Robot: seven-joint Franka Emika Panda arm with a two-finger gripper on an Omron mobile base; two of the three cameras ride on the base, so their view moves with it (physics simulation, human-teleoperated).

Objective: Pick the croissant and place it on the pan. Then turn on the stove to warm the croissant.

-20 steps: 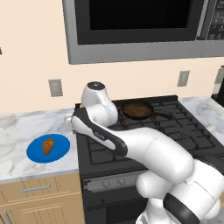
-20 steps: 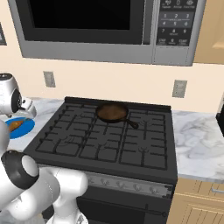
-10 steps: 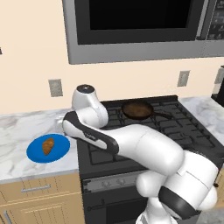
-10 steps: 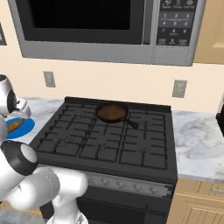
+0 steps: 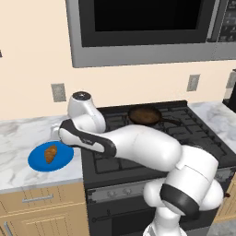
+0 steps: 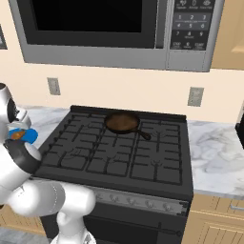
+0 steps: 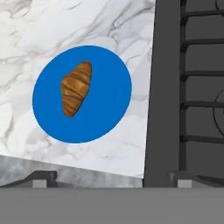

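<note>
The croissant [image 7: 76,89] lies golden-brown on a round blue plate [image 7: 109,100] on the marble counter, just left of the stove [image 7: 175,87]. My gripper [image 7: 113,178] hovers above the plate's stove-side edge, open, its fingertips [image 7: 41,177] wide apart with nothing between them. From the left base camera the croissant [image 5: 50,153] sits on the plate [image 5: 39,161], with my hand [image 5: 60,133] just above and to its right. The dark pan [image 5: 144,115] rests on the stove [image 5: 184,133] at a rear burner, handle pointing right. The pan [image 6: 122,123] is empty.
A steel microwave [image 6: 109,28] hangs over the stove. Wall outlets [image 5: 58,92] sit behind the counter. Small knobs [image 6: 143,202] line the stove's silver front strip. Marble counter [image 6: 214,147] continues right of the stove, wooden drawers [image 5: 41,203] below.
The arm has swung left from over the stove's left edge toward the blue plate, and the hand has come down closer to the croissant. Croissant and pan have not moved.
</note>
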